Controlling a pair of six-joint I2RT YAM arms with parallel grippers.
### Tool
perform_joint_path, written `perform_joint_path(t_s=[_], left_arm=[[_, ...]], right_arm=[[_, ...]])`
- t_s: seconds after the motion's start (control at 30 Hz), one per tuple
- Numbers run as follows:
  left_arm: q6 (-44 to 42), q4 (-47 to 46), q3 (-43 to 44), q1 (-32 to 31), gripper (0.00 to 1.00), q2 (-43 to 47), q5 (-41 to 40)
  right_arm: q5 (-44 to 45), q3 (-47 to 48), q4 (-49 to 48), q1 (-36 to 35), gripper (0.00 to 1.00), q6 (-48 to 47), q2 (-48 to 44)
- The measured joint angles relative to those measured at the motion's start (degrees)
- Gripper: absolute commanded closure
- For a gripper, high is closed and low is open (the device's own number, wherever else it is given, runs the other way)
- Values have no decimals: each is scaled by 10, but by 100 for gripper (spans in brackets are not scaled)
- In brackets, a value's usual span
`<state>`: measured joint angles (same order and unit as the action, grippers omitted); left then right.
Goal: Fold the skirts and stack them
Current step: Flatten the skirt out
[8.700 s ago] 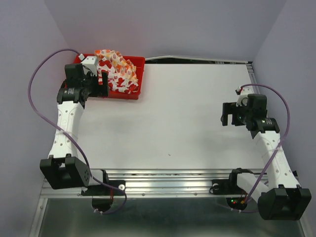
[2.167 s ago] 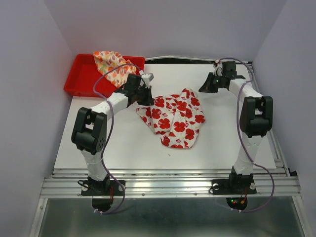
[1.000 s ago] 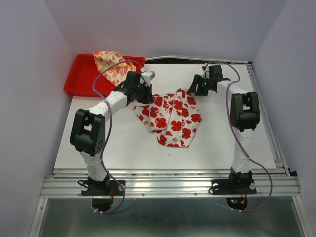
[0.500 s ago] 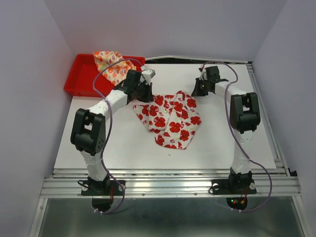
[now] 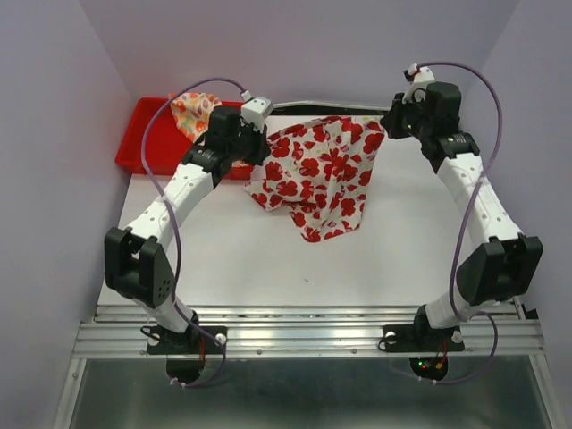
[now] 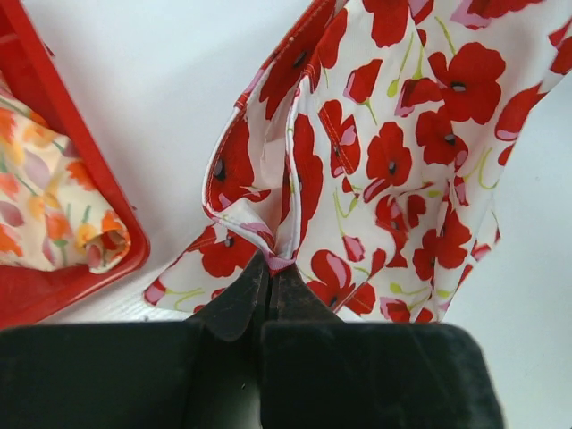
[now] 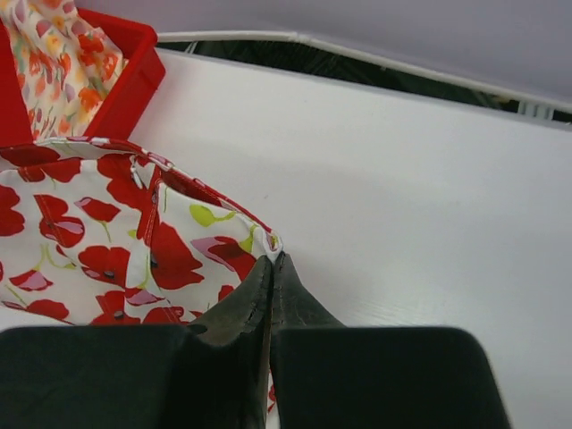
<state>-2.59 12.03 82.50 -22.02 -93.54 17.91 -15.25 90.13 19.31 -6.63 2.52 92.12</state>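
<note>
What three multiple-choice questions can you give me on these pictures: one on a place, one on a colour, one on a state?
1. Where is the cream skirt? A beside the tray; B in the tray; C under the tray.
2. What colour are the blooms on the flowered skirt? A red; B blue; C green.
3. How is the flowered skirt held? A not at all; B by one gripper only; C by the left gripper and the right gripper, both shut.

Answers: B, it lies inside the tray's red walls. A, the blooms are red on white. C, each wrist view shows shut fingers pinching an edge.
</note>
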Motion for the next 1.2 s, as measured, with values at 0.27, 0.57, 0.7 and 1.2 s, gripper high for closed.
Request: perform_joint_path(t_s=[0.27, 0.57, 0.7, 1.2], left_arm=[[-33, -71, -42, 0, 100, 164, -37], [-64, -116, -137, -4, 100, 322, 19], [-58, -96, -186, -5, 100, 381, 49], [10, -64, -241, -7, 100, 471, 119]], right_arm=[[80, -29, 3, 3, 99, -50, -107], [101, -80, 17, 7, 99, -83, -280], [84, -97, 49, 6, 99, -95, -355], [42, -159, 151, 10, 99, -120, -470]])
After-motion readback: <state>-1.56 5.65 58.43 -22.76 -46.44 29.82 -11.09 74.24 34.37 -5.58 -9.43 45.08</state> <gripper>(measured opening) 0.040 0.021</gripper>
